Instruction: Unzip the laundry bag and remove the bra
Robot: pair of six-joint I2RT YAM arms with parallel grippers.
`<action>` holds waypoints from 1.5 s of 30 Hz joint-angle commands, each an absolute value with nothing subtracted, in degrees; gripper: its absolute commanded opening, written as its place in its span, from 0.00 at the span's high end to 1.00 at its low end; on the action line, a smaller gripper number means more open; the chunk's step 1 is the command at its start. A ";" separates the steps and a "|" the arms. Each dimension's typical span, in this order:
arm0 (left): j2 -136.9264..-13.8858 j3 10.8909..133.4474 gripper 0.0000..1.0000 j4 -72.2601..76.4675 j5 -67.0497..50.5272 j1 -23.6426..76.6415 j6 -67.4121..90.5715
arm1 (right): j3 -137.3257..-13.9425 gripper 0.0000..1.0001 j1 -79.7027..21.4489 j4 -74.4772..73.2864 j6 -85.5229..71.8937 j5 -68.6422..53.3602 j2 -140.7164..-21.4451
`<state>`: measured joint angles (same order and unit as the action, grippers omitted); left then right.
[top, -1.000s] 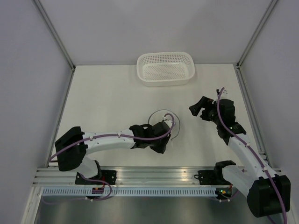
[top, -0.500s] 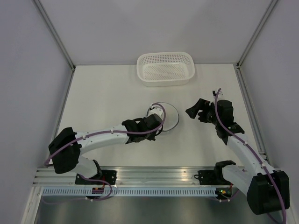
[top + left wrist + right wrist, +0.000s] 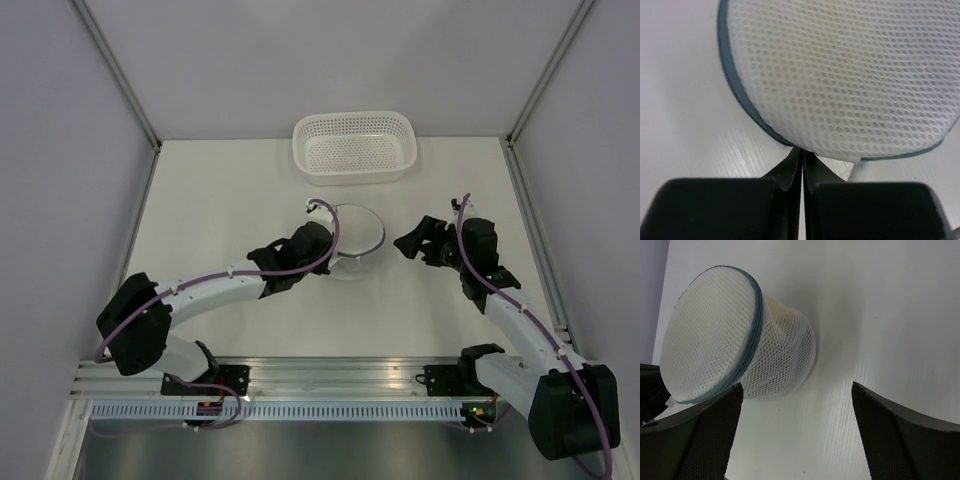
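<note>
The laundry bag [image 3: 357, 235], a round white mesh pouch with a dark zipper rim, stands tilted on the table's middle. It also shows in the left wrist view [image 3: 840, 75] and the right wrist view [image 3: 730, 340]. My left gripper [image 3: 330, 248] is shut, its tips pinching the bag's near edge [image 3: 802, 152]. My right gripper [image 3: 412, 238] is open and empty just right of the bag, jaws wide apart and facing it [image 3: 795, 405]. The bra is hidden; only a faint yellowish tint shows through the mesh.
A white perforated plastic basket [image 3: 355, 176] stands at the table's far edge, behind the bag. Walls close in the table on the left, right and back.
My left gripper has moved away from the near edge toward the basket, carrying the bag's edge with it; the bag has shifted farther and tipped up. My right gripper edged slightly left.
</note>
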<state>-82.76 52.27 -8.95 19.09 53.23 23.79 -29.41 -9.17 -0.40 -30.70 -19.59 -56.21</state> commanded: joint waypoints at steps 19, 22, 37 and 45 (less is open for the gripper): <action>-69.62 43.77 0.05 -5.45 6.51 49.75 34.27 | -24.87 0.07 -14.23 13.81 -41.05 -31.47 -56.16; -65.66 42.72 0.00 -5.19 4.06 49.92 39.70 | -25.75 0.08 -15.73 10.21 -39.20 -28.05 -55.90; -66.61 30.07 0.00 13.18 -5.72 55.36 74.51 | -25.23 0.08 -17.93 9.49 -38.67 -21.98 -55.81; -72.42 28.91 0.00 25.93 5.16 56.95 79.72 | -24.08 0.07 -18.28 9.59 -38.85 -21.71 -53.18</action>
